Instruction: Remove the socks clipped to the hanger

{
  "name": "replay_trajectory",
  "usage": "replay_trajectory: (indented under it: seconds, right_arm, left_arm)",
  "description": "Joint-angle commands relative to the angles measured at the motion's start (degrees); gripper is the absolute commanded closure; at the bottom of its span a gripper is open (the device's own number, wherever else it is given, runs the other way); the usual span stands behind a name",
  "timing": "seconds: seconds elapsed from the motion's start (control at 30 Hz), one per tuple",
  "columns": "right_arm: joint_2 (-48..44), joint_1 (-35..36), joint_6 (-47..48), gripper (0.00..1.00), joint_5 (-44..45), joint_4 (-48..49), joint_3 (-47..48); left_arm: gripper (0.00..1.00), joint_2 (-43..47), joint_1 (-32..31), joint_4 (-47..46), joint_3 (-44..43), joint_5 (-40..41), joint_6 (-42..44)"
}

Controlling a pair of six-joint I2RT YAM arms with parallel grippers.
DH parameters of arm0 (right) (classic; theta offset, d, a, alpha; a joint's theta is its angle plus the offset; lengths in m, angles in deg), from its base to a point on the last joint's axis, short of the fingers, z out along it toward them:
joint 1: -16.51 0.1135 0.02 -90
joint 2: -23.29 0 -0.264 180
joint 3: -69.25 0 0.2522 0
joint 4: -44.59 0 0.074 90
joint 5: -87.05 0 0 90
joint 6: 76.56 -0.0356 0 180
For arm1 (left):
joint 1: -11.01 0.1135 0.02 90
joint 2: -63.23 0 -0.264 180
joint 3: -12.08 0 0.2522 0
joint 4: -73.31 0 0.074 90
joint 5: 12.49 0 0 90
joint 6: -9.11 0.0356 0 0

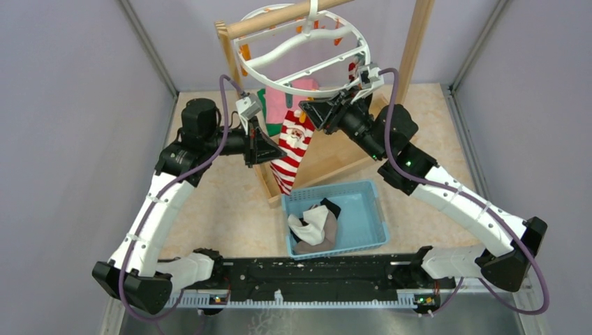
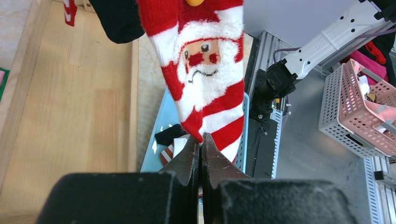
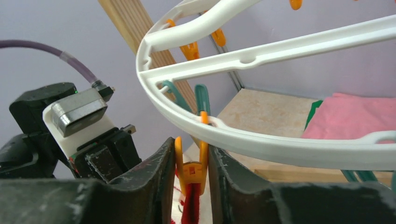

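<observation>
The hanger (image 3: pixel 280 148) is arcing across the top. The right hand (image 3: pixel 190 157) is squeezing its orange clip (image 3: pixel 192 173), and the left hand (image 2: pixel 201 150) is pinching the Santa sock (image 2: pixel 205 79). If the left hand is tugging before the clip opens, the sock may slip free.

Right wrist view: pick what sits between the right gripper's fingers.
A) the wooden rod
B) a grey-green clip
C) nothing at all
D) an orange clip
D: the right gripper has its fingers on either side of an orange clip hanging from the hanger, with a red sock pinched in the clip below.
</observation>
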Motion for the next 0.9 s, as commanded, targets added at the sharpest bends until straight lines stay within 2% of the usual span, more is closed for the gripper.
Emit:
replay_trajectory:
  seconds: [0.0,0.13,0.37,0.47,0.67,0.8,0.87]
  right_arm:
    - [-1.5,-0.2,-0.1,0.81,1.0,3.6,1.0]
    - [-0.9,-0.3,0.1,1.00,1.1,2.6,1.8]
    - [-0.1,-0.2,0.0,1.00,1.3,1.8,1.9]
    - [0.6,-0.2,-0.3,1.00,1.2,1.3,2.0]
    - [1.4,-0.2,-0.6,1.00,0.9,-0.5,2.0]
    - [1.4,-0.2,-1.1,1.00,1.4,-2.4,1.8]
    - [1.1,-0.2,-1.2,0.88,1.9,-4.6,2.1]
  left_arm:
    - [1.00,1.3,0.3,-1.5,0.7,-0.2,-0.3]
    - [1.00,1.4,0.3,-2.0,1.8,-1.0,-0.4]
    - [1.00,0.8,-0.1,-3.2,5.7,-7.2,1.3]
    - [1.00,-0.2,-1.6,-0.9,7.8,-7.3,6.3]
    - [1.00,-1.9,-10.7,-1.1,12.3,-2.6,10.0]
    - [1.00,-5.6,-15.5,-1.0,12.2,-0.5,12.8]
    - [1.00,-7.2,-17.8,0.7,11.7,1.2,16.0]
